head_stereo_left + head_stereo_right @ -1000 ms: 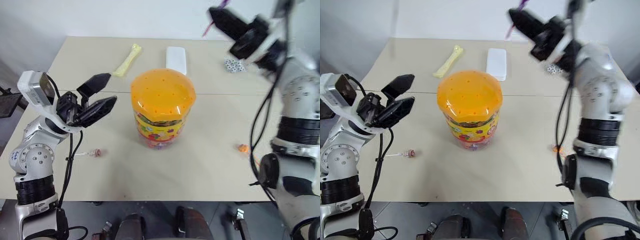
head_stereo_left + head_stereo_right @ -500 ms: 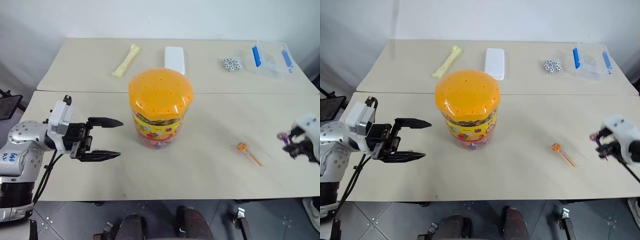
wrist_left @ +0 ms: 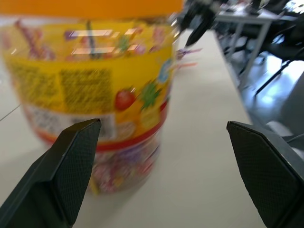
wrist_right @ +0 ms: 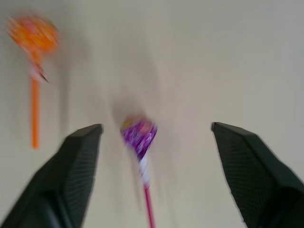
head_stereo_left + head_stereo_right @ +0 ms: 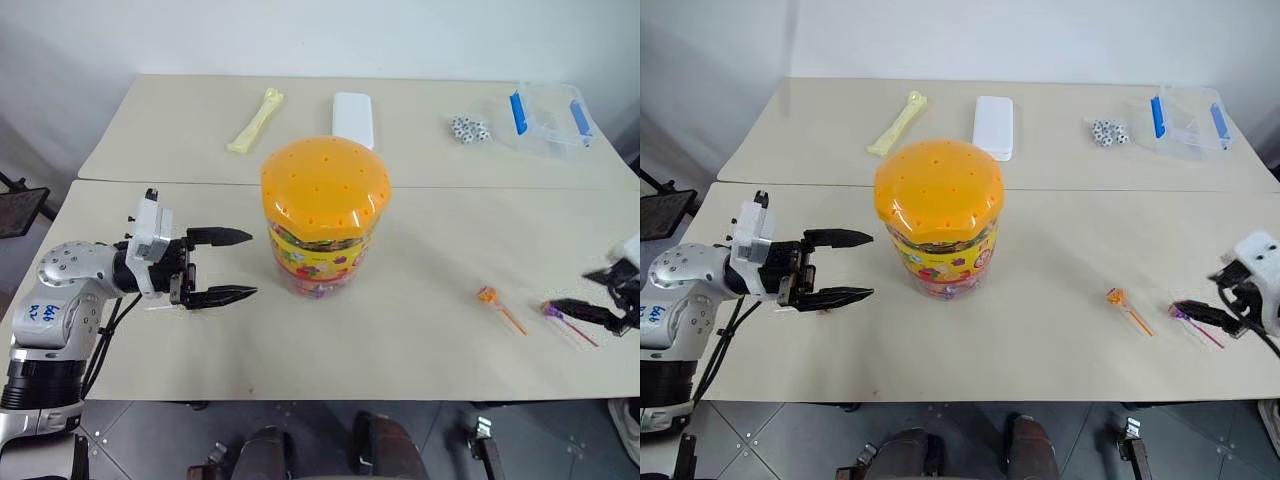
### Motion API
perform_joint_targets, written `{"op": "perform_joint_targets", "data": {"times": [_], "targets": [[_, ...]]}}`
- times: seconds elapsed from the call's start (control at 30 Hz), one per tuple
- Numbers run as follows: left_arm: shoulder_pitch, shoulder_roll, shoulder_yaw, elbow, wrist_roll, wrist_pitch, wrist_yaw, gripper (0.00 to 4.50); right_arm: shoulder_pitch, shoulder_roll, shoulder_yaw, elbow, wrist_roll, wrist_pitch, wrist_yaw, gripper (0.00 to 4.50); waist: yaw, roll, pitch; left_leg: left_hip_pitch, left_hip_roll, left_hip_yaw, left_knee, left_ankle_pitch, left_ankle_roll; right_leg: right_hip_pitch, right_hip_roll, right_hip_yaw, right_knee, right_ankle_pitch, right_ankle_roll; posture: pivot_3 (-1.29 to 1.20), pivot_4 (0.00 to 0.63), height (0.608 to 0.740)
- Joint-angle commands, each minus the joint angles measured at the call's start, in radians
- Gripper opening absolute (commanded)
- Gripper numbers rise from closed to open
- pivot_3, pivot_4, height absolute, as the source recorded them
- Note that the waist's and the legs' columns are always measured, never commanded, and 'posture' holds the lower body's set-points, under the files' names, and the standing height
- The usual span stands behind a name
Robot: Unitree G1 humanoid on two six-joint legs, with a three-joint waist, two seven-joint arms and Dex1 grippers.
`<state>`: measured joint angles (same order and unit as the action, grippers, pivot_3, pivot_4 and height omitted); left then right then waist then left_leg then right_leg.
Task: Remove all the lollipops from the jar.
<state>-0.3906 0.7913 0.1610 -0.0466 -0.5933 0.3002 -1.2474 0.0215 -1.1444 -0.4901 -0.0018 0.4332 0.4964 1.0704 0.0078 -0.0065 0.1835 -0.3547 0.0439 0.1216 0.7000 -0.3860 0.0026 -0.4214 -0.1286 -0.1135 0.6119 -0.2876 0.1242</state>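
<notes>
The right gripper [image 4: 156, 156] is wide open with the purple lollipop [image 4: 138, 134] lying loose on the table [image 5: 400, 340], so it should lift away gently without bumping it.

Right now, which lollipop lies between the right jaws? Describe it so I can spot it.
Start at the orange-lidded jar and follow the table's near edge toward the right gripper. Two lollipops lie there; yours is the purple-wrapped one on a magenta stick, not the orange one nearer the jar.
</notes>
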Motion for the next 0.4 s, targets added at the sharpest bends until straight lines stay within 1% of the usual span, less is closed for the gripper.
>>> {"op": "perform_joint_targets", "data": {"times": [0.03, 0.07, 0.1, 0.17, 0.23, 0.33, 0.4], "targets": [[0.029, 0.025, 0.042, 0.049, 0.074, -0.061, 0.048, 4.50, -0.075, 0.122, -0.124, 0.007, 0.134, -0.261, 0.151, 4.48, -0.002, 0.000, 0.000, 0.001, 0.000, 0.000, 0.000, 0.000, 0.000, 0.001, 0.000, 0.000, 0.000, 0.000, 0.000, 0.00, 0.150, 0.740], [0.043, 0.014, 0.061, 0.061, 0.103, -0.126, 0.073, 4.50, -0.121, 0.170, -0.125, 0.006, 0.149, -0.325, 0.146, 4.48, -0.006, 0.000, 0.000, 0.001, 0.000, 0.000, 0.000, 0.000, 0.000, 0.001, 0.001, 0.000, 0.000, 0.000, 0.000, 0.00, 0.150, 0.740], [0.073, 0.010, 0.089, 0.058, 0.118, -0.137, 0.111, 4.50, -0.123, 0.197, -0.099, -0.039, 0.169, -0.311, 0.148, 4.48, -0.012, 0.000, 0.000, 0.001, 0.000, 0.000, 0.000, 0.000, 0.000, 0.001, 0.000, 0.000, 0.000, 0.000, 0.000, 0.00, 0.150, 0.740], [0.130, -0.001, 0.138, 0.068, 0.149, -0.170, 0.182, 4.50, -0.109, 0.257, -0.029, -0.128, 0.145, -0.377, 0.157, 4.48, -0.013, 0.000, 0.000, 0.002, 0.001, 0.001, 0.000, 0.000, 0.000, 0.001, 0.000, 0.001, 0.001, 0.000, 0.000, 0.00, 0.150, 0.740], [0.197, -0.009, 0.178, 0.107, 0.173, -0.205, 0.224, 4.50, -0.062, 0.305, 0.034, -0.189, 0.137, -0.386, 0.156, 4.48, -0.011, 0.000, 0.000, 0.003, 0.002, -0.001, -0.001, -0.001, -0.001, 0.001, 0.001, -0.001, 0.004, 0.000, 0.000, 0.00, 0.150, 0.740], [0.273, -0.026, 0.219, 0.165, 0.203, -0.272, 0.274, 4.50, -0.015, 0.376, 0.114, -0.191, 0.081, -0.464, 0.148, 4.48, -0.006, 0.000, 0.000, 0.002, 0.002, -0.002, -0.001, -0.001, -0.002, -0.001, 0.000, -0.002, 0.007, 0.000, 0.000, 0.00, 0.150, 0.740], [0.313, -0.040, 0.236, 0.162, 0.218, -0.316, 0.302, 4.50, 0.002, 0.403, 0.148, -0.161, 0.036, -0.538, 0.151, 4.48, -0.003, 0.000, 0.000, 0.002, 0.001, -0.001, 0.001, -0.001, -0.001, -0.001, -0.002, -0.002, 0.007, 0.000, 0.000, 0.00, 0.150, 0.740]]}}
